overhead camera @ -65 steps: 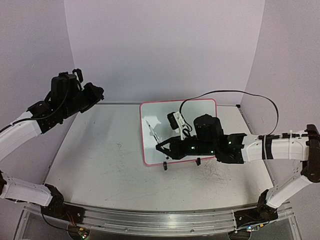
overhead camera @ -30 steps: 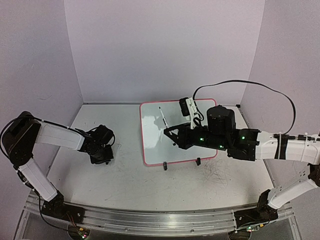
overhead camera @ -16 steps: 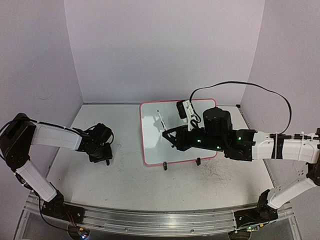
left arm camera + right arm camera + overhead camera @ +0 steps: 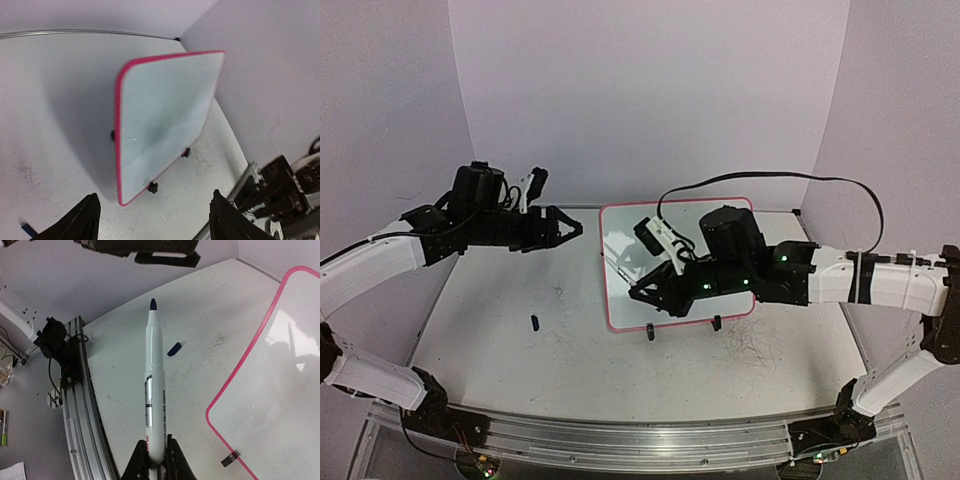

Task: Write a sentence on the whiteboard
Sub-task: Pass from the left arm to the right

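Note:
The whiteboard (image 4: 730,216), white with a pink-red rim, stands on black clip feet at the middle back of the table. Its face (image 4: 165,110) looks blank, and the sentence is not in view. My right gripper (image 4: 156,460) is shut on the rear end of a white marker (image 4: 155,385). The marker's bare blue tip points away over the table, left of the board's rim (image 4: 240,370). From above, that gripper (image 4: 642,293) hovers by the board's near left corner. My left gripper (image 4: 570,228) is raised left of the board, open and holding nothing (image 4: 155,222).
A small dark blue marker cap (image 4: 534,321) lies on the table left of the board, also showing in the right wrist view as the cap (image 4: 173,349). Grey scribble marks (image 4: 755,350) cover the tabletop near the right. An aluminium rail (image 4: 640,440) runs along the near edge.
My left gripper opened, rose from the table and swung toward the board, leaving the cap on the table. My right gripper moved the marker left and nearer, off the board's middle.

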`<state>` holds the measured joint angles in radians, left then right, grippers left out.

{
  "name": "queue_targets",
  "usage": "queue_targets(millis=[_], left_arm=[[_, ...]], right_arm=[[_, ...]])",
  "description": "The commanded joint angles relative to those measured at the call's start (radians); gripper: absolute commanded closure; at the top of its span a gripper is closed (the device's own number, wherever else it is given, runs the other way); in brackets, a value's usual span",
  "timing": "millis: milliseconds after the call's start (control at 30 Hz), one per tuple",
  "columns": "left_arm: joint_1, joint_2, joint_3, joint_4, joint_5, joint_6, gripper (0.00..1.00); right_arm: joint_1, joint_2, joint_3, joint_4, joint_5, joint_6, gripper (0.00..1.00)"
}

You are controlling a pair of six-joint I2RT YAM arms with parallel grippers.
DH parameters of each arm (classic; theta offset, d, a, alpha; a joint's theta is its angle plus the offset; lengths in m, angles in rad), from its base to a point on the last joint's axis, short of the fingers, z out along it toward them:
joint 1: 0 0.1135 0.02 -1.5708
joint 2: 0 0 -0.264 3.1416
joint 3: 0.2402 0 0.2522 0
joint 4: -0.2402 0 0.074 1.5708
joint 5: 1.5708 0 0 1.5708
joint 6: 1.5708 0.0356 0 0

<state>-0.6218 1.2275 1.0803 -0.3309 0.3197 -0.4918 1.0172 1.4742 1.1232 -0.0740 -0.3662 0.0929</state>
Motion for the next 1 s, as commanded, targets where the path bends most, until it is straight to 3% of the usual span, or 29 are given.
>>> queue_targets(millis=[0, 167, 533, 633, 800, 967], left_arm=[[-0.006, 0.042, 0.031, 0.011, 0.406, 0.076, 0.22], [-0.043, 0.089, 0.034, 0.025, 0.581, 0.088, 0.21], [-0.112, 0.104, 0.012, 0.068, 0.681, 0.079, 0.25], [-0.131, 0.109, 0.008, 0.07, 0.685, 0.075, 0.31], [-0.152, 0.123, 0.002, 0.07, 0.692, 0.078, 0.51], [-0.164, 0.129, -0.018, 0.067, 0.676, 0.077, 0.49]], right_arm=[[0.0, 0.041, 0.109, -0.14, -0.229, -0.155, 1.0], [-0.001, 0.07, 0.163, -0.202, -0.27, -0.19, 1.0], [-0.001, 0.101, 0.191, -0.25, -0.316, -0.211, 1.0], [-0.001, 0.099, 0.2, -0.258, -0.287, -0.213, 1.0], [-0.002, 0.095, 0.204, -0.259, -0.251, -0.216, 1.0], [-0.001, 0.1, 0.205, -0.259, -0.237, -0.207, 1.0]])
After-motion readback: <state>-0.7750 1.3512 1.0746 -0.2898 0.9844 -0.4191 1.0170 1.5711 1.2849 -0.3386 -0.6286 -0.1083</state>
